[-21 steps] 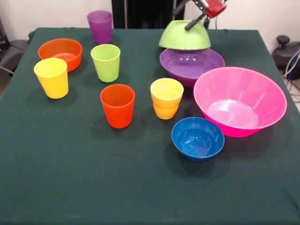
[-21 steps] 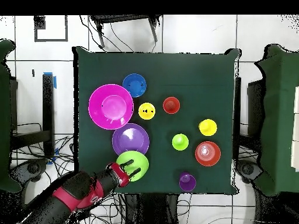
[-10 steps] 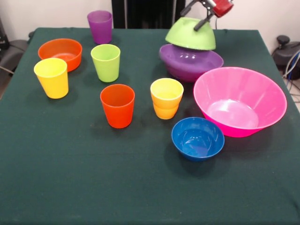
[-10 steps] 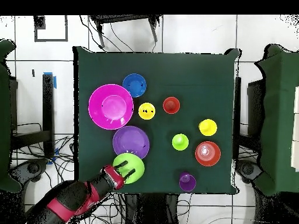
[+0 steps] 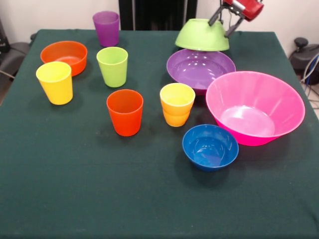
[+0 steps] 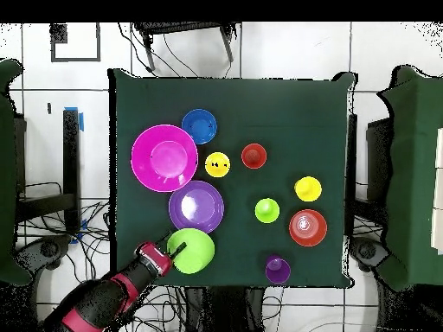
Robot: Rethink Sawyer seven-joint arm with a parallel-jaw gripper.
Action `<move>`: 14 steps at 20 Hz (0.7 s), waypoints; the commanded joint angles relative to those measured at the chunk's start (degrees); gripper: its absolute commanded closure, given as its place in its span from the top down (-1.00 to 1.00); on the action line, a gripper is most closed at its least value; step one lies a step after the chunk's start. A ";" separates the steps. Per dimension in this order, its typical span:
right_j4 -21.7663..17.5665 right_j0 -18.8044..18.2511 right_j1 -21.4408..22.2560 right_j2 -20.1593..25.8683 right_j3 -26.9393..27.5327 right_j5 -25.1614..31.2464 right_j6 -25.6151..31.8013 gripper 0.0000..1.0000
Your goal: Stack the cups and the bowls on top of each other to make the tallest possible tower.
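Nothing is stacked yet: the gripper (image 5: 227,24) grasps the upturned lime green bowl (image 5: 202,35), lifted above the table's (image 5: 149,199) robot-side edge; every cup and other bowl stands single.

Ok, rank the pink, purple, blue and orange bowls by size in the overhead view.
1. pink bowl
2. purple bowl
3. orange bowl and blue bowl: too alike to separate, orange perhaps slightly wider.
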State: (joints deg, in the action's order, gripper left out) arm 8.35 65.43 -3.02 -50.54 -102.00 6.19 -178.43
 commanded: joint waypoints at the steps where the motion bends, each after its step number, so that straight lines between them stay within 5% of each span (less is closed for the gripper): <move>1: 7.96 0.79 -3.89 3.76 -2.87 -8.86 -13.65 1.00; 14: 9.11 -2.25 2.30 9.29 -7.91 -12.22 -8.07 1.00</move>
State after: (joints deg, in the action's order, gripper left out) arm 14.14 65.21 -1.79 -51.12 -108.17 -3.15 -178.43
